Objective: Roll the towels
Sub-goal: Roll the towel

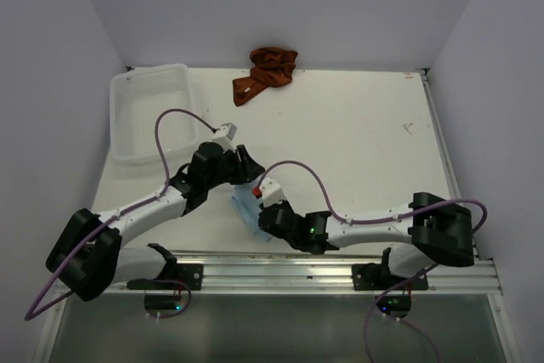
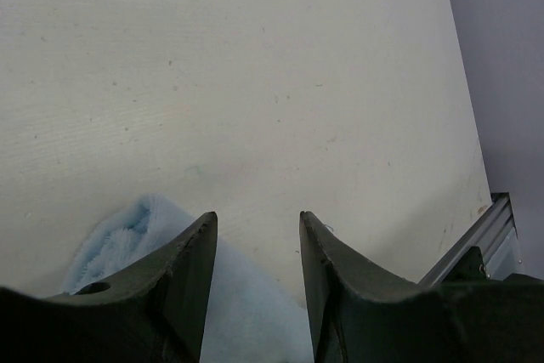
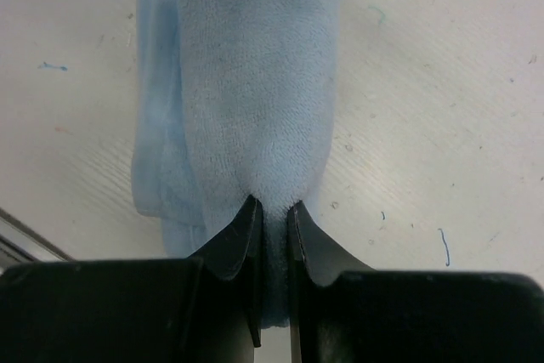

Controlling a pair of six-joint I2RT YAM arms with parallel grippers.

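Near 6 o'clock on the pale bench (image 1: 357,142), close to its near edge: light sky-blue soft cloth towel (image 1: 245,208), largely hidden under both wrists in the top view. From the right wrist, sky-blue towel (image 3: 255,82) seen as a thick bunched band running away toward 12 o'clock. Flatter layer spilling out on its 9 o'clock side, all lying on the bench (image 3: 442,82).

Right end effector (image 1: 265,210) (image 3: 272,208): clenched on the near end of the sky-blue towel. Black fingers nearly together, a pinch of cloth squeezed between the tips.

Left end effector (image 1: 248,167) (image 2: 255,223): released, jaws standing apart, bare bench (image 2: 255,82) showing through the gap, nothing gripped. In the top view, just beside the right end effector, at about 11 o'clock from it. From the left wrist, fluffy edge of the sky-blue towel (image 2: 119,244) at 7 o'clock, passing under the left-hand finger and showing again low in the gap. Contact between fingers and cloth: cannot tell.

At 12 o'clock, by the bench's far edge: rust reddish-brown soft cloth towel (image 1: 268,72), crumpled in a loose heap, well apart from both end effectors.

At 10 o'clock: white rectangular plastic mesh basket (image 1: 116,116), upright, near the rust towel but not touching it, well apart from the sky-blue towel.
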